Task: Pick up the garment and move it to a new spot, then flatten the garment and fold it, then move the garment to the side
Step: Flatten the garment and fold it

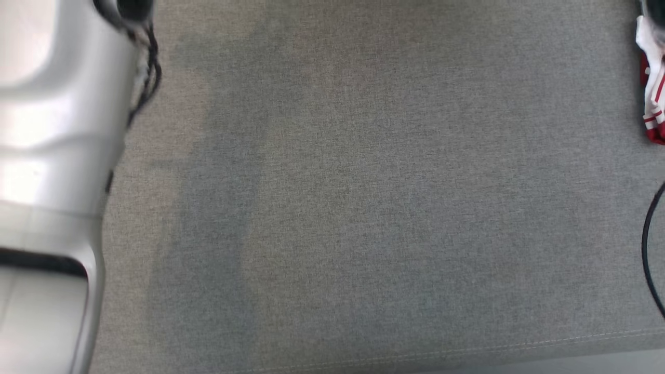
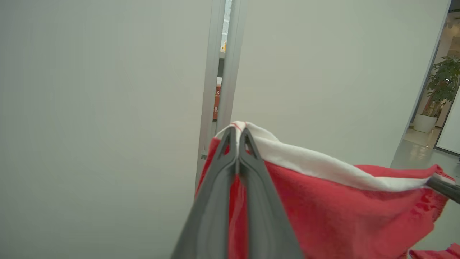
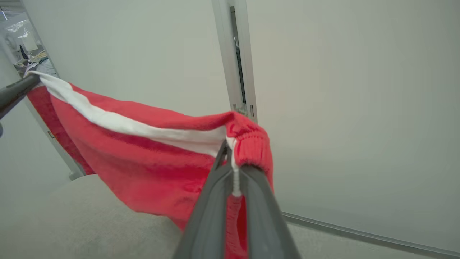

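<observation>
The garment (image 2: 341,201) is red with a white band and hangs stretched in the air between both grippers. My left gripper (image 2: 237,132) is shut on one corner of its top edge. My right gripper (image 3: 230,148) is shut on the other corner, beside a ribbed red cuff. In the right wrist view the garment (image 3: 143,154) sags a little above the grey cushion (image 3: 90,216). A small red-and-white piece of another garment (image 1: 652,93) shows at the head view's top right edge.
The grey fabric surface (image 1: 363,208) spreads below, with a stitched front edge. My pale left forearm (image 1: 52,156) crosses its left side. A black cable (image 1: 649,249) loops at the right edge. Pale wall panels (image 2: 107,108) stand behind; a potted plant (image 2: 445,82) is far right.
</observation>
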